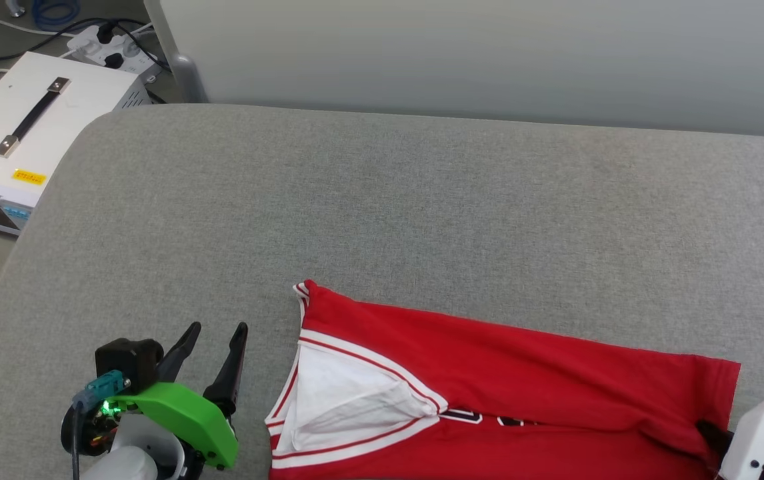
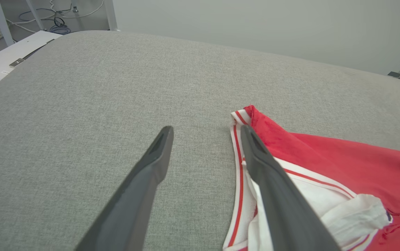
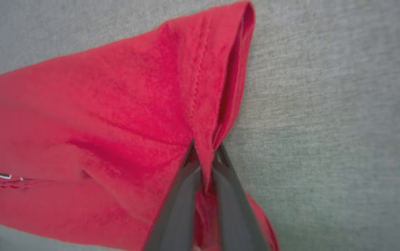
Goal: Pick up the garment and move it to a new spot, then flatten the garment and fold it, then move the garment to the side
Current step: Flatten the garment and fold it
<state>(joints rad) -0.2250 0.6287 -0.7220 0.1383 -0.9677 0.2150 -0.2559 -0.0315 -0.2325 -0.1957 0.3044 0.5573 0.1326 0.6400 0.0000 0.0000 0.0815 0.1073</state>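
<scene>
Your right claw (image 3: 206, 150) clamps the red, white-trimmed fabric jersey (image 1: 522, 363) at its twelve o'clock; your left claw (image 1: 219, 328) gapes at the jersey's nine.

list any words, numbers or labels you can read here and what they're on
No text here can be read in full.
jersey: black, white-edged lettering peeks out at the fold, fragments only, unreadable.
white box: yellow sticker with dark print, too small to read.
</scene>
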